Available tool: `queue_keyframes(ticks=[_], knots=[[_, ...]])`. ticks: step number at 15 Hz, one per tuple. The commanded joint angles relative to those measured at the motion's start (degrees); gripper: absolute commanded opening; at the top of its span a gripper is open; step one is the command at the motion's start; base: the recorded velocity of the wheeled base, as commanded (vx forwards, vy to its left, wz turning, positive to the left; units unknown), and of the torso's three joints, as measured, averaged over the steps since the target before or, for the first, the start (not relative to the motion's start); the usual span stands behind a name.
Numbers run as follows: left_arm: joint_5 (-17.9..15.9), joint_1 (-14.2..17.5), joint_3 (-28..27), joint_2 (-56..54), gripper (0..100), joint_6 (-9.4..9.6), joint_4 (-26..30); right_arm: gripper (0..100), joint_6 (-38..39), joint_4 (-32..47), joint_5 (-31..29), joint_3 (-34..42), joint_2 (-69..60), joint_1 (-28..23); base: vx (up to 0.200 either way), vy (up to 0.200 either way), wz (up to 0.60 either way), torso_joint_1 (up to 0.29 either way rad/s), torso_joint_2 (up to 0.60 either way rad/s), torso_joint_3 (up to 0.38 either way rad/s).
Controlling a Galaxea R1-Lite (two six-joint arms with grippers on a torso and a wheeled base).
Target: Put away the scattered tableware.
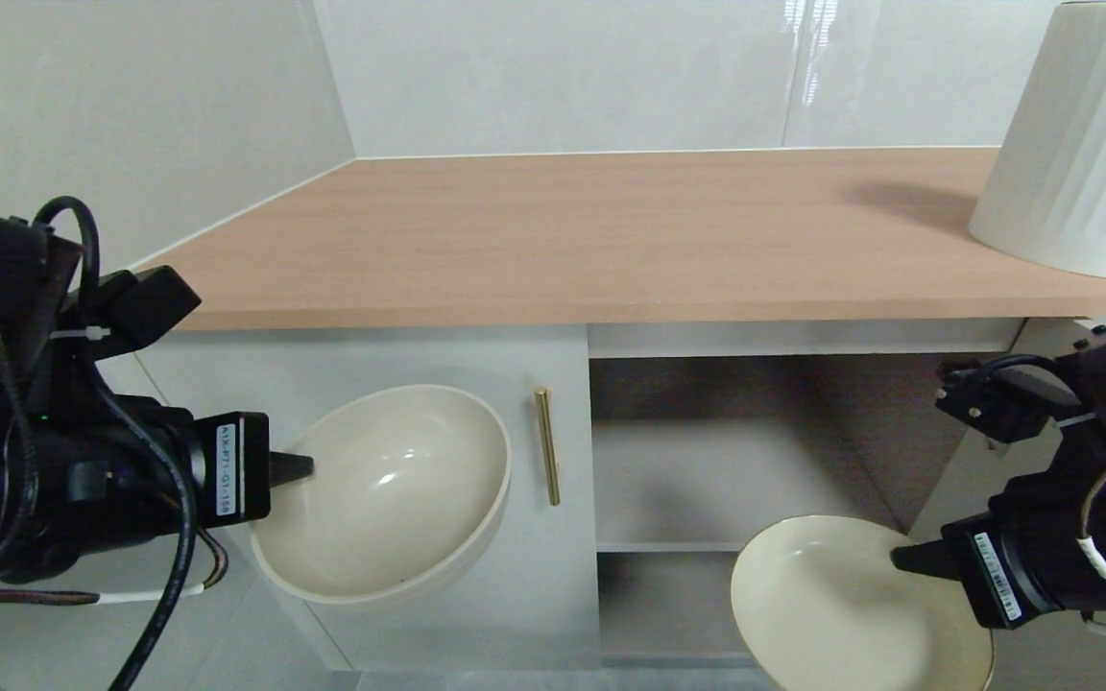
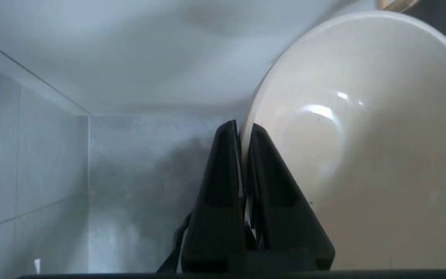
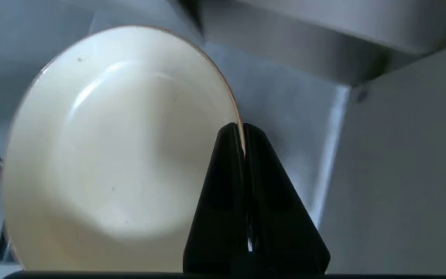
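- Bowl (image 1: 390, 489): rim clamped between the jaws of the left gripper (image 1: 299, 467); body extends outward from them, held in the air before a closed cabinet door (image 1: 371, 360); gold handle (image 1: 546, 444) just beyond its far rim
- Plate (image 1: 831, 605): rim pinched by the right gripper (image 1: 903, 559); held before the open shelf compartment (image 1: 707, 480)
- Wooden counter (image 1: 563, 230) above both; white ribbed vessel (image 1: 1081, 144) on it
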Motion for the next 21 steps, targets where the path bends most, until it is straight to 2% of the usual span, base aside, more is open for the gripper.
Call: queue_keyframes(ticks=[1, 5, 8, 10, 12, 14, 21], knots=[[0.04, 0.01, 0.06, 0.24, 0, -0.03, -0.03, 0, -0.01, -0.01, 0.38, 0.15, 2.81, 0.03, 0.000, 0.000, 0.00, -0.022, 0.10, 0.036], [0.04, 0.01, 0.06, 1.12, 0, 0.06, -0.03, 0, 0.08, -0.80, 0.38, 0.15, 6.59, 0.03, 0.000, 0.000, 0.00, -0.005, 0.02, 0.012], [-0.05, 0.01, 0.06, 1.38, 0, -0.03, -0.12, 0, 0.16, -3.53, 0.03, -0.03, 14.06, 0.03, 0.000, 0.000, 0.00, 0.000, 0.00, 0.000], [-0.05, 0.01, 0.14, 1.73, 0, -0.03, -0.12, 0, 2.45, -11.26, -0.24, 0.06, 20.74, -0.32, 0.000, 0.000, 0.00, 0.000, 0.00, 0.000], [-0.05, 0.01, 0.23, 2.00, 0, -0.03, -0.12, 0, 8.16, -18.82, -0.59, -0.03, 27.33, -0.93, 0.000, 0.000, 0.00, 0.000, 0.00, 0.000], [-0.05, 0.01, 0.23, 2.17, 0, -0.03, -0.12, 0, 10.80, -26.73, -3.31, 0.15, 32.96, -2.43, 0.000, 0.000, 0.00, 0.000, 0.00, 0.000], [-0.05, 0.01, 0.23, 2.17, 0, -0.03, -0.12, 0, 12.82, -44.13, -9.90, 2.44, 41.92, -4.89, 0.000, 0.000, 0.00, 0.000, 0.00, 0.000]])
